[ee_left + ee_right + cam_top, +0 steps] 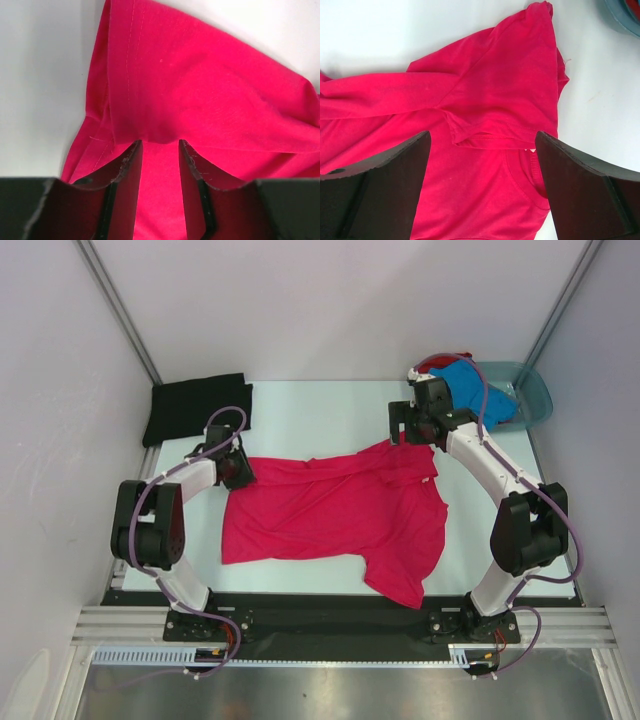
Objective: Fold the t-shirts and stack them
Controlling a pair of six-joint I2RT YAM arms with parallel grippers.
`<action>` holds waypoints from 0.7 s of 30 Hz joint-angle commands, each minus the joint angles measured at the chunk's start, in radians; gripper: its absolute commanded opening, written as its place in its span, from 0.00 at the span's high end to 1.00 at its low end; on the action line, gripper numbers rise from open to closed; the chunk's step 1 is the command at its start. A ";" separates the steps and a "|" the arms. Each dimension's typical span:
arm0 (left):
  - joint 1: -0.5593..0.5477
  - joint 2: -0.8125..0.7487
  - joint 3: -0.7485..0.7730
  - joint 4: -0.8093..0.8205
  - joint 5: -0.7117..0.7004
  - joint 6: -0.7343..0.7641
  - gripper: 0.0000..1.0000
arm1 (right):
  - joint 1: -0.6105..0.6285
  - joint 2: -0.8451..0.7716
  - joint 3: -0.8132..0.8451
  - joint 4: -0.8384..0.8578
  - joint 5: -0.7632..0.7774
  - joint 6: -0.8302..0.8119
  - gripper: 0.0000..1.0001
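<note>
A magenta-pink t-shirt (pixel 330 515) lies spread, rumpled, across the middle of the table. My left gripper (pixel 240 470) sits low at its far left corner. In the left wrist view the jaws (pixel 160 142) stand partly open astride the pink cloth (pixel 210 95), with a fold at the fingertips. My right gripper (pixel 401 427) hovers over the shirt's far right part, wide open and empty (pixel 482 135), above the collar and a folded-over sleeve (pixel 510 90). A folded black t-shirt (pixel 195 407) lies at the back left. A blue t-shirt (pixel 468 383) and a bit of a red t-shirt (pixel 436 362) lie bunched at the back right.
A translucent teal basin (pixel 535 400) stands at the back right corner, partly under the blue shirt; its rim shows in the right wrist view (pixel 622 17). White walls close in the table on three sides. A black strip runs along the near edge.
</note>
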 commanded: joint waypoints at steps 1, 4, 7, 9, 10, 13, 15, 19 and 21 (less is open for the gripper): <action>0.004 0.006 -0.007 0.046 0.022 -0.019 0.59 | 0.000 0.011 0.021 0.007 0.016 -0.016 0.09; 0.004 0.015 -0.007 0.040 -0.007 -0.016 0.59 | -0.001 0.015 0.021 0.005 0.016 -0.014 0.09; 0.004 0.017 0.003 0.022 -0.043 -0.008 0.59 | -0.001 0.015 0.021 0.002 0.016 -0.016 0.09; 0.004 0.017 0.013 0.003 -0.064 -0.001 0.58 | -0.001 0.015 0.022 0.004 0.017 -0.016 0.09; 0.004 0.018 0.017 -0.003 -0.102 0.006 0.58 | 0.000 0.015 0.022 0.004 0.016 -0.017 0.09; 0.005 0.020 0.025 -0.023 -0.138 0.015 0.58 | 0.000 0.015 0.022 0.002 0.016 -0.016 0.09; 0.004 0.024 0.026 -0.026 -0.155 0.013 0.58 | 0.000 0.013 0.022 0.002 0.017 -0.014 0.09; 0.004 0.044 0.037 -0.027 -0.170 0.013 0.57 | -0.001 0.016 0.022 0.004 0.014 -0.017 0.09; 0.004 0.055 0.045 -0.026 -0.172 0.013 0.57 | -0.001 0.016 0.022 0.001 0.017 -0.017 0.09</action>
